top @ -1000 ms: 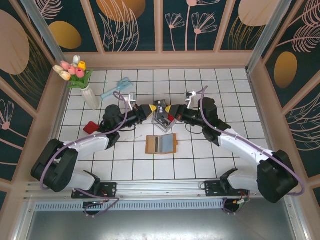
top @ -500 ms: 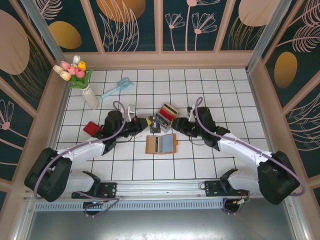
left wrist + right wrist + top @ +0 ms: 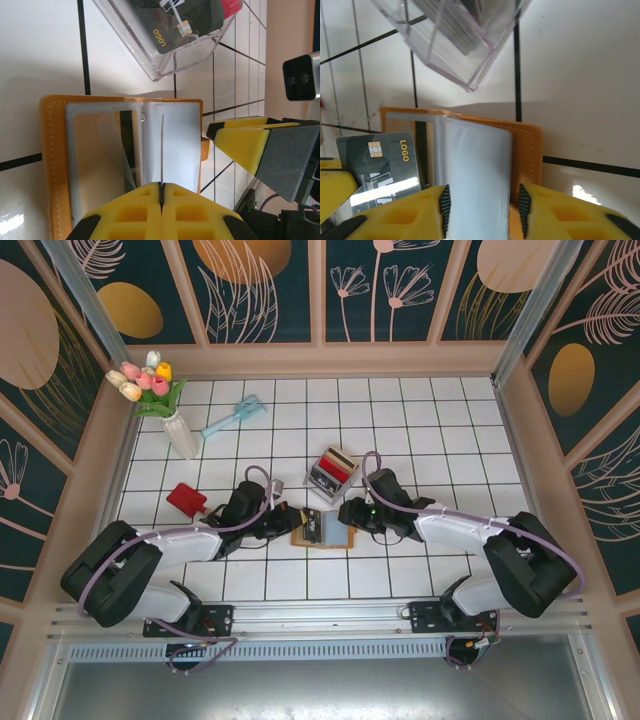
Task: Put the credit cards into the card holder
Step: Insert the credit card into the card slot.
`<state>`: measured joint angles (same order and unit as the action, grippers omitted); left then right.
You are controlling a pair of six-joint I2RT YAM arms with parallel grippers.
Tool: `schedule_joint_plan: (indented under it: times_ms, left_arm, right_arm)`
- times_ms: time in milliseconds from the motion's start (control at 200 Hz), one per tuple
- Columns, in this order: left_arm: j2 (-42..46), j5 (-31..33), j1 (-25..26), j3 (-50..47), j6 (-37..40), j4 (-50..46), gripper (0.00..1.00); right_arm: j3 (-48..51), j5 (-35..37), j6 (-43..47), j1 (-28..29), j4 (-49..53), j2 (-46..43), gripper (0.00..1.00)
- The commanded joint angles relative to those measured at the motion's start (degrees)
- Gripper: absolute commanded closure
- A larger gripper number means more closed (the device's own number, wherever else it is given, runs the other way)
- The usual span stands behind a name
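The orange-brown card holder [image 3: 336,539] lies open on the white tiles between my two grippers, light-blue sleeves up [image 3: 52,165] [image 3: 527,145]. My left gripper [image 3: 302,524] [image 3: 161,185] is shut on a black credit card marked LOGO [image 3: 380,167]. That card stands edge-on over the sleeves [image 3: 162,150]. My right gripper [image 3: 346,517] [image 3: 481,200] hovers part open by the holder's right edge, its pads touching nothing. More credit cards, red and black, stand in the clear plastic tray [image 3: 333,472] [image 3: 165,65] just beyond the holder.
A flat red object [image 3: 186,499] lies left of my left arm. A white vase of tulips [image 3: 165,405] and a light-blue brush [image 3: 232,418] sit at the back left. Wooden walls ring the tiled floor.
Both grippers have drawn back from the tray to the card holder. The left brought the black card with it. The right opened and now hovers by the holder's right edge.
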<state>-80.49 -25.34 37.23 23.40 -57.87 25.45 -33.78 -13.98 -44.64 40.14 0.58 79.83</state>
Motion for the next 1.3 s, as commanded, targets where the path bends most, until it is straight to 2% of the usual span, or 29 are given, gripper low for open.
schedule_joint_plan:
  times_ms: [0,596,1296]
  left_arm:
    - [-1.69,0.76,0.64,0.93,0.42,4.28,1.00]
    - [-8.44,2.01,2.40,1.13,0.65,9.44,1.00]
    - [-13.36,-0.83,4.46,4.39,1.21,9.59,0.99]
  right_arm:
    - [0.64,2.72,0.50,0.38,1.86,1.39,0.61]
    - [1.06,3.95,1.40,0.64,2.21,5.07,0.64]
    - [-0.37,3.33,0.98,2.21,0.74,8.93,0.66]
